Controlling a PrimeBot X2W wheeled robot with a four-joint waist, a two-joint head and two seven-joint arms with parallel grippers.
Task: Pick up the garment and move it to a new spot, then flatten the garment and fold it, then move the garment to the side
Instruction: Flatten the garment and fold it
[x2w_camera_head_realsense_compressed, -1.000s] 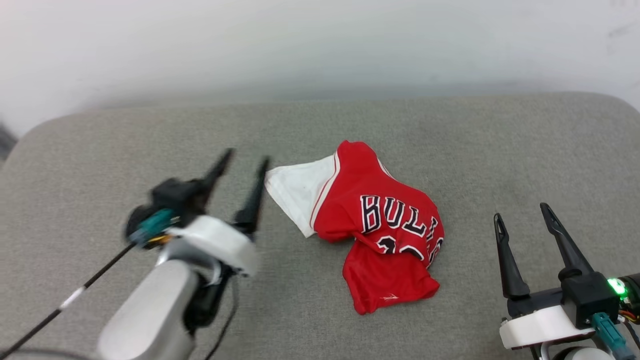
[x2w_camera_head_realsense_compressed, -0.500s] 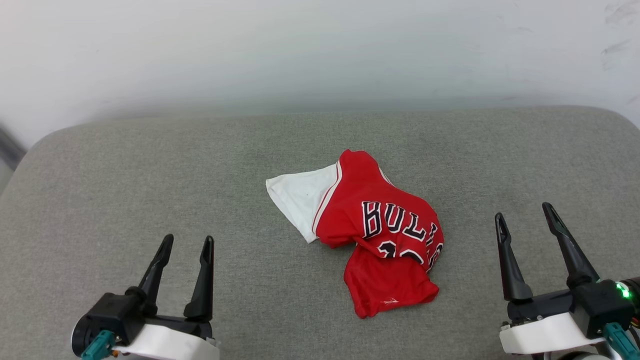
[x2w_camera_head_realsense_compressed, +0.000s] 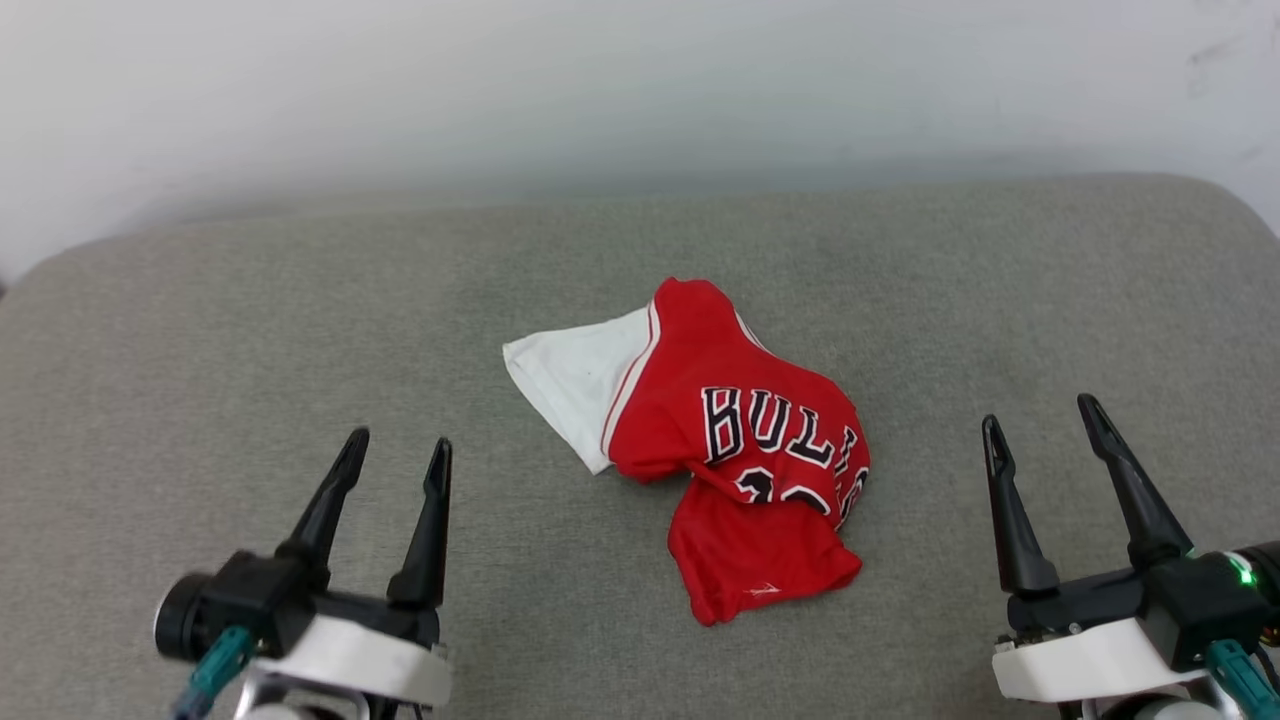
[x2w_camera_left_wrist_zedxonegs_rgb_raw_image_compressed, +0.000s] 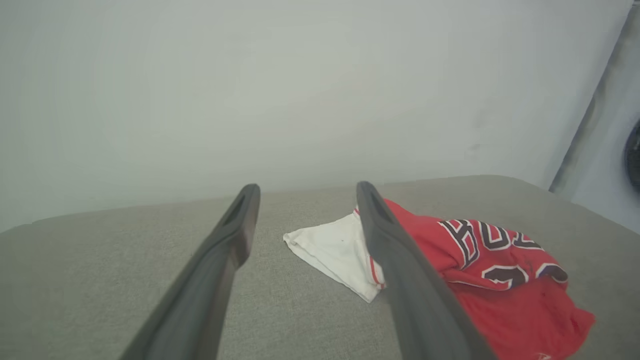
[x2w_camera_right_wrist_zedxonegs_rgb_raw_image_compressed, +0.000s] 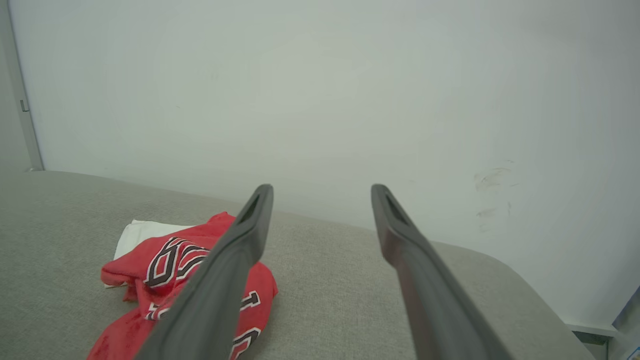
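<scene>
The garment (x2w_camera_head_realsense_compressed: 730, 440) lies crumpled in the middle of the grey cushion, red with black "BULLS" lettering and one white sleeve sticking out to its left. My left gripper (x2w_camera_head_realsense_compressed: 398, 450) hovers open at the lower left, well clear of the sleeve. Open too, my right gripper (x2w_camera_head_realsense_compressed: 1040, 415) stands at the lower right, apart from the cloth. In the left wrist view the garment (x2w_camera_left_wrist_zedxonegs_rgb_raw_image_compressed: 475, 270) lies beyond and right of my left gripper (x2w_camera_left_wrist_zedxonegs_rgb_raw_image_compressed: 305, 192). The right wrist view has the garment (x2w_camera_right_wrist_zedxonegs_rgb_raw_image_compressed: 170, 265) at lower left, partly behind a finger of my right gripper (x2w_camera_right_wrist_zedxonegs_rgb_raw_image_compressed: 320, 192).
The grey padded surface (x2w_camera_head_realsense_compressed: 200, 330) has rounded corners and ends at a plain white wall (x2w_camera_head_realsense_compressed: 600, 90) behind. Bare cushion lies on both sides of the garment. A dark round object (x2w_camera_left_wrist_zedxonegs_rgb_raw_image_compressed: 634, 160) shows at the right edge of the left wrist view.
My left arm drew back from beside the white sleeve to the lower left, empty and open. The head camera shifted slightly. The garment and right gripper stayed in place.
</scene>
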